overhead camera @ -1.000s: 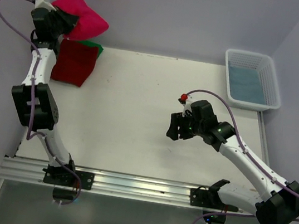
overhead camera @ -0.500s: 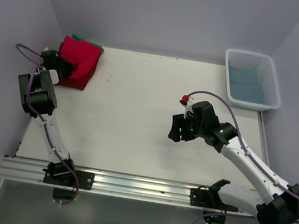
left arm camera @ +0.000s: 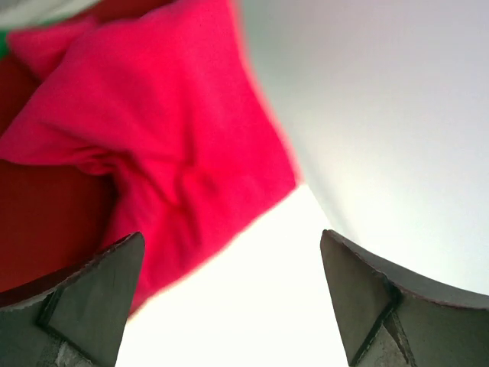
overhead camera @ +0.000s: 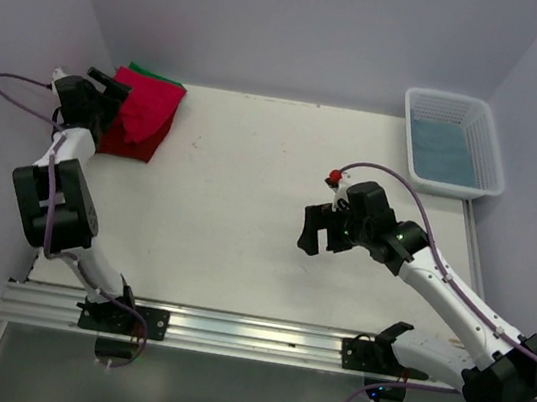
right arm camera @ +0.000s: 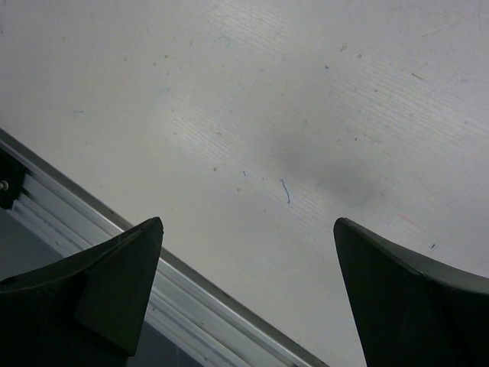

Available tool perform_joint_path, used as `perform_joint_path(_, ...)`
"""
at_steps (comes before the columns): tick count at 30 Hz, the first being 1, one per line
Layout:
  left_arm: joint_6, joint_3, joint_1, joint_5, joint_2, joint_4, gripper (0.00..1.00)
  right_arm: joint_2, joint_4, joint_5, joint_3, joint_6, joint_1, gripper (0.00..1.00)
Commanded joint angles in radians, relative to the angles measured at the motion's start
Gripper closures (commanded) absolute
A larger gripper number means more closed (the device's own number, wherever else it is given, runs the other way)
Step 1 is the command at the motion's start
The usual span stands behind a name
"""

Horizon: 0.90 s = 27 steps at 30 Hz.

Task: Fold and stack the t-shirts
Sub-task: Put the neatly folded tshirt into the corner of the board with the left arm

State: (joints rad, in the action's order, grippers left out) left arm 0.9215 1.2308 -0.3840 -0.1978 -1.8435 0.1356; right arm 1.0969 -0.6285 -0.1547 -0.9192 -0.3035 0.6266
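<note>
Stack of three folded cloth t-shirts at the far left corner of the white worktop point(overhead camera: 252, 178). The bright crimson-pink t-shirt point(overhead camera: 152, 103) lies uppermost, rumpled and creased, on the darker red t-shirt point(overhead camera: 133, 143). The green t-shirt point(overhead camera: 156, 74) shows only as a strip along the pile's far edge. The pile's long axis runs roughly far to near, skewed a little toward the near left. The left jaws, on the left arm point(overhead camera: 56, 205), stand released and wide apart at the pile's left edge, with nothing between them. The right jaws, on the right arm point(overhead camera: 438, 282), hang released over the worktop right of centre, well apart from the shirts. A white latticed plastic basket point(overhead camera: 449, 191) at the far right corner holds a blue cloth point(overhead camera: 443, 151).
</note>
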Motion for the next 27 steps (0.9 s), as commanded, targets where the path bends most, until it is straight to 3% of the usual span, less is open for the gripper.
perform_joint_path(1,-0.041,-0.051,-0.003,-0.031,0.225,-0.011,0.00,-0.028,0.019,0.050,-0.053,-0.005,-0.007,0.01)
perform_joint_path(7,-0.194,-0.240,0.052,-0.115,0.576,-0.100,0.00,-0.051,-0.003,0.237,-0.086,-0.028,-0.005,0.01)
perform_joint_path(11,-0.367,-0.304,0.204,-0.124,0.807,-0.241,0.00,-0.097,0.000,0.389,-0.102,-0.039,-0.005,0.01)
perform_joint_path(17,-0.504,-0.358,0.299,-0.198,0.964,-0.422,0.00,-0.175,0.027,0.504,-0.116,-0.008,-0.005,0.01)
perform_joint_path(27,-0.520,-0.450,0.364,-0.334,1.061,-0.433,0.00,-0.207,0.041,0.478,-0.142,0.043,-0.005,0.01)
